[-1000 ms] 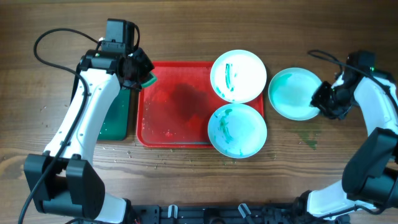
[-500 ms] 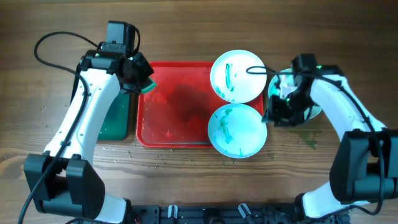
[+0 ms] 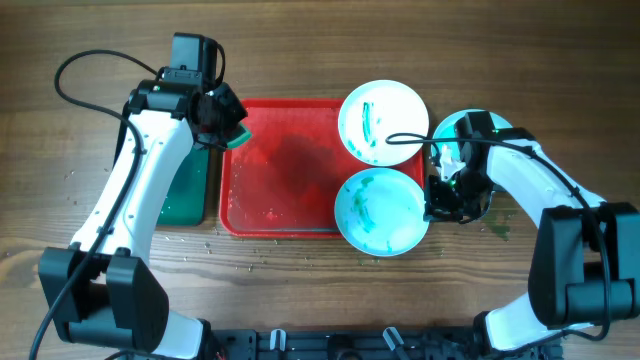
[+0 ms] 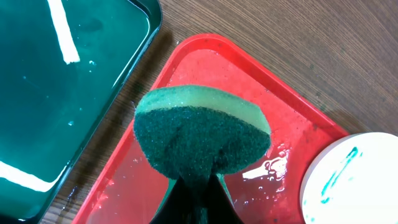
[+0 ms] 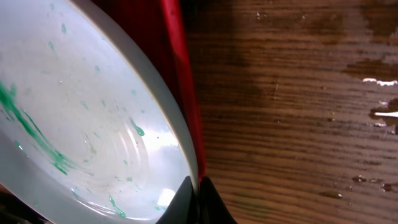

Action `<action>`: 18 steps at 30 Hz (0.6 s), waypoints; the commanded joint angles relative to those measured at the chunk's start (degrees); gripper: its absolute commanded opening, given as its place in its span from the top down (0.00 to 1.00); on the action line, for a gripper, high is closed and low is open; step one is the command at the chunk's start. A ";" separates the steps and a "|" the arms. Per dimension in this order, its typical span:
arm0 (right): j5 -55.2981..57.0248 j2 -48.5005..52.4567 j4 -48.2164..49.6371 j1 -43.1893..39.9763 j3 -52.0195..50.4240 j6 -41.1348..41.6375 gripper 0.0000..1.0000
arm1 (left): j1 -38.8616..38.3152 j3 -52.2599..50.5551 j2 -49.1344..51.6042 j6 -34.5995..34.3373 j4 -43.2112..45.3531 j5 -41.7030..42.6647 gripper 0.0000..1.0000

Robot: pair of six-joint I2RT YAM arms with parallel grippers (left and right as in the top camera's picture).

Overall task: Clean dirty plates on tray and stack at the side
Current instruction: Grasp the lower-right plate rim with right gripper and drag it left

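Observation:
The red tray (image 3: 280,175) lies mid-table. Two plates smeared teal-green rest on its right end, the far plate (image 3: 383,122) and the near plate (image 3: 378,212). A third, teal-tinted plate (image 3: 446,138) lies on the table to the right, mostly hidden under my right arm. My left gripper (image 3: 235,128) is shut on a green sponge (image 4: 202,130) above the tray's far left corner (image 4: 280,124). My right gripper (image 3: 432,200) is shut on the near plate's right rim; the right wrist view shows the jaws (image 5: 198,194) pinching that plate's (image 5: 81,124) edge over the tray rim (image 5: 180,74).
A dark green tray (image 3: 185,190) holding water (image 4: 62,93) stands left of the red tray. Wet patches and teal smears mark the wood right of the plates (image 3: 498,222). The far plate's edge shows in the left wrist view (image 4: 354,180).
My right arm swung left from the third plate on the table to the near plate on the tray and closed on its right rim. The left arm and sponge stayed put.

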 commanded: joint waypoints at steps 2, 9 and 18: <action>-1.38 -5.05 -1.73 1.25 1.92 3.32 0.96 | -0.24 -0.35 0.20 0.72 0.26 -1.46 0.96; -0.04 -11.41 5.29 14.27 6.73 15.72 0.96 | 2.10 -0.35 0.11 0.72 0.00 -1.46 0.96; 11.30 2.93 22.53 30.73 14.25 25.27 0.96 | 7.34 -0.35 -0.48 0.76 -2.64 -1.92 0.96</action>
